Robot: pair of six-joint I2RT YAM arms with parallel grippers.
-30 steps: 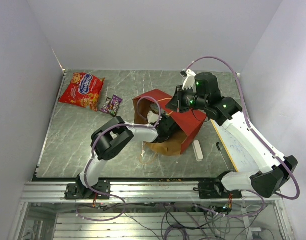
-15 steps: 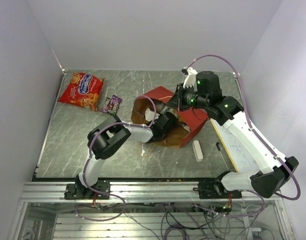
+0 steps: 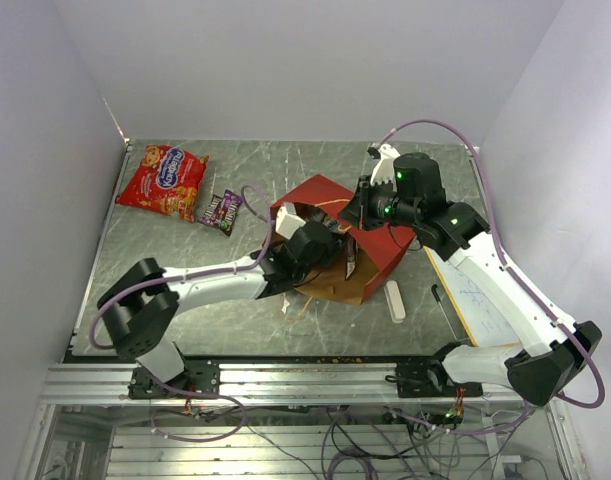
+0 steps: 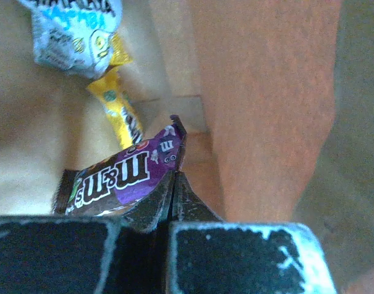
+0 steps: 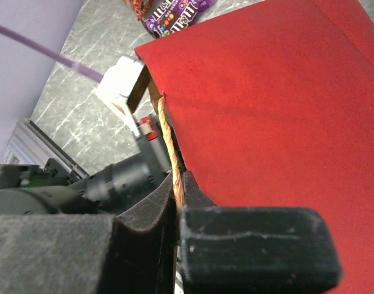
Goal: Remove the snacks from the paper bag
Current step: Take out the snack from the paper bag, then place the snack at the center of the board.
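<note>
The red paper bag (image 3: 377,243) lies tipped in the middle of the table, its brown mouth facing my left arm. My left gripper (image 3: 328,250) is inside the bag. In the left wrist view it (image 4: 173,176) is shut on the corner of a dark purple candy pack (image 4: 116,177). A yellow pack (image 4: 121,112) and a white-and-blue wrapper (image 4: 76,30) lie deeper on the brown inside (image 4: 27,135). My right gripper (image 3: 358,210) is shut (image 5: 177,184) on the bag's tan handle (image 5: 167,138) at the red wall (image 5: 272,104). A red-orange chip bag (image 3: 165,180) and a purple pack (image 3: 223,210) lie on the table.
A white oblong eraser (image 3: 395,300) lies right of the bag. A small whiteboard (image 3: 477,300) and a pen (image 3: 440,300) lie at the right edge. My left arm's body (image 5: 107,187) runs close under the bag's rim.
My left arm's elbow has swung out and down to the left while its gripper stays inside the bag. The bag's mouth has shifted and its right wall is held up about as high as before.
</note>
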